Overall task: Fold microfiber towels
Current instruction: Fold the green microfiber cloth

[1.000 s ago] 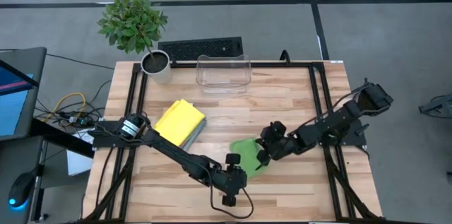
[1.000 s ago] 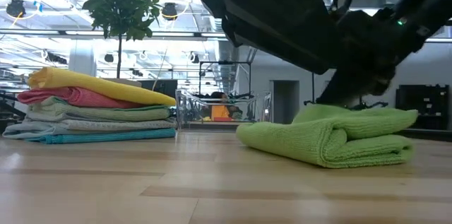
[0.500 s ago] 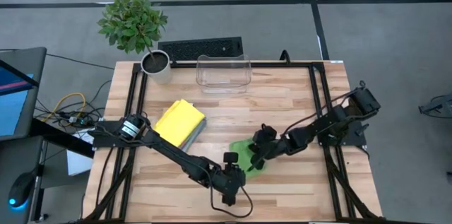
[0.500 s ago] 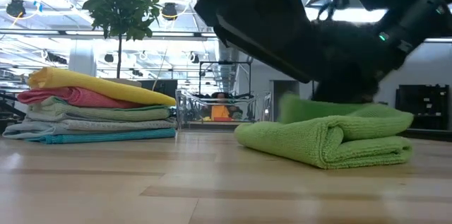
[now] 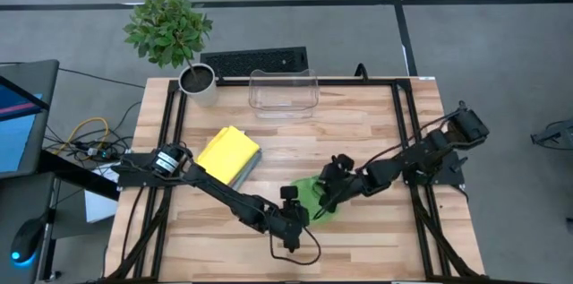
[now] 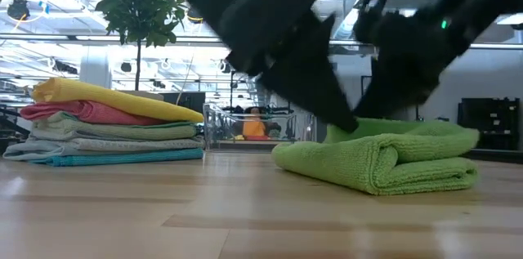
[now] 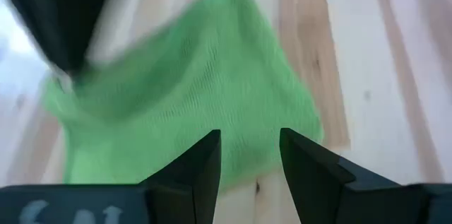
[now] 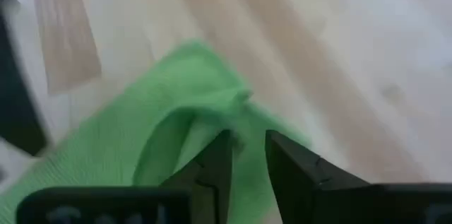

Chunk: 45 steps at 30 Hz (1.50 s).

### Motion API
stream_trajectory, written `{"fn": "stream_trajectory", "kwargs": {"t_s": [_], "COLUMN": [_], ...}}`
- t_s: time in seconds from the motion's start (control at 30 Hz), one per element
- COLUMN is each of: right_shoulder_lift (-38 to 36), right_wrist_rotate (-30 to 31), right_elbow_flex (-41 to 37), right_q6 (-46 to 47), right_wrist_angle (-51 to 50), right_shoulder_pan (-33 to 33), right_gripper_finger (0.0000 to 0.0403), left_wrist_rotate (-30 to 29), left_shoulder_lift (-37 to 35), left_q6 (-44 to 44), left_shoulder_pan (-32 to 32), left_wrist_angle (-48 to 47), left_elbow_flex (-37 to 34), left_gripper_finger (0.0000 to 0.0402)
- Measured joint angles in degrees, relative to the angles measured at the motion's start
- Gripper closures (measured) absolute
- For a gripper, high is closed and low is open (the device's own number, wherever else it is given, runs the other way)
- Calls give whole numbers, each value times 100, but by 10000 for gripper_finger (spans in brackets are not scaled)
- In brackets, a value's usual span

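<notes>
Towel [image 5: 311,196] in lime green lies folded on the wooden table [image 5: 358,132], a little below and right of the middle of the high view, partly covered by both grippers. In the low view the same towel [image 6: 384,157] fills the lower right of the frame as a thick bundle with a rounded fold facing the camera and its upper layer lying loose on top. The left gripper [image 5: 293,208] sits at the towel's lower left edge in the high view; its wrist picture shows the two dark fingers [image 7: 205,171] parted with a gap between them and nothing in it, the green cloth [image 7: 191,104] spread just beyond the tips. The right gripper [image 5: 328,196] hangs at the towel's right edge; in its wrist picture the fingers [image 8: 293,171] stand slightly apart, holding nothing, with a raised fold of the towel [image 8: 183,139] right ahead of them. A stack of folded towels [image 5: 228,155], yellow on top, lies left of centre in the high view, well apart from the green one; the low view shows this stack [image 6: 110,124] at the left of the frame with yellow, pink, pale green, grey and teal layers. A clear plastic bin [image 5: 283,92] stands at the table's upper edge, and a potted plant [image 5: 170,38] stands at its upper left corner. A black keyboard [image 5: 254,60] lies just above the bin.
</notes>
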Motion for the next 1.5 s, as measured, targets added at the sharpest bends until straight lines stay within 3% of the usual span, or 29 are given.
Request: {"fn": "stream_trajectory", "kwargs": {"t_s": [0.23,0.47,0.7,0.9,1.03,1.17,1.33,1.5], "right_shoulder_lift": [-837,79,836,655,75,-69,885,1948], "right_wrist_rotate": [479,748,748,767,1313,2285,3191,3142], "right_elbow_flex": [-42,-118,-139,-92,-77,-87,-101,-10], "right_q6": [-41,-20,830,750,742,817,763,1420], "right_wrist_angle": [-83,937,279,254,305,765,2144,2629], "right_shoulder_pan": [395,670,670,670,849,1514,2288,2404], "right_gripper_finger": [277,279,283,283,283,283,283,283], "left_wrist_rotate": [-150,-241,81,195,188,211,92,31], "left_shoulder_lift": [4,9,440,536,491,516,515,515], "left_q6": [34,25,7,-213,-294,-263,39,30], "left_shoulder_pan": [15,74,128,108,79,83,66,71], "left_wrist_angle": [236,236,598,418,220,9,-406,-724], "left_elbow_flex": [-41,-41,-39,-22,16,293,676,868], "left_gripper_finger": [262,262,262,262,262,262,262,262]}}
